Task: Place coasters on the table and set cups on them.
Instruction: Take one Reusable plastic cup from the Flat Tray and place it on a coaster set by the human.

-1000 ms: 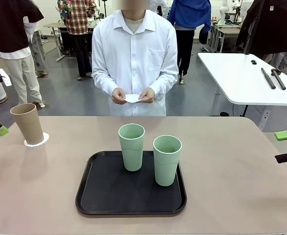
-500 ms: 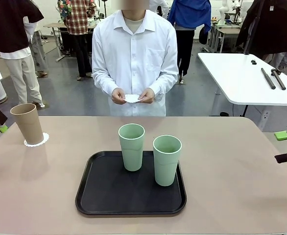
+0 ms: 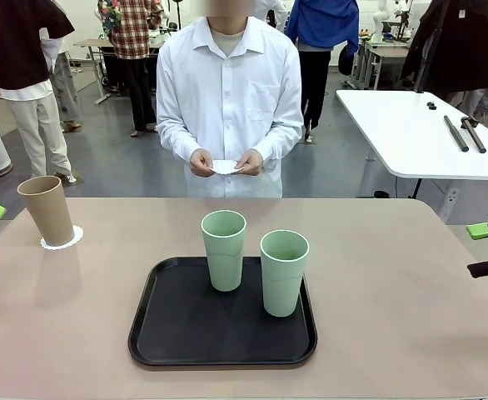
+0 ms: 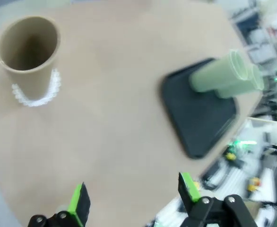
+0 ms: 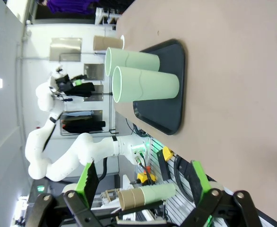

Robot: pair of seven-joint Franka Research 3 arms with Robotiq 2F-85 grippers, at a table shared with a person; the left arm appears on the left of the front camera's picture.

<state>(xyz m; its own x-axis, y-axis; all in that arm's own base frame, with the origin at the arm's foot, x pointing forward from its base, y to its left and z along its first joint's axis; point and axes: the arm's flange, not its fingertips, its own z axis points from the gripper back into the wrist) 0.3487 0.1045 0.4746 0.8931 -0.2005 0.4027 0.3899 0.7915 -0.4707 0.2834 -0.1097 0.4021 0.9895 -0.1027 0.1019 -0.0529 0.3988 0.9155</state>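
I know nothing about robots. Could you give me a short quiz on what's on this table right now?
1. True or false: the tan cup stands on a coaster.
2. How many green cups stand on the tray? A: one. B: two. C: three.
3. Fill in: the left gripper and the right gripper are both ____, holding nothing.

Key: 1 true; 2 B; 3 open.
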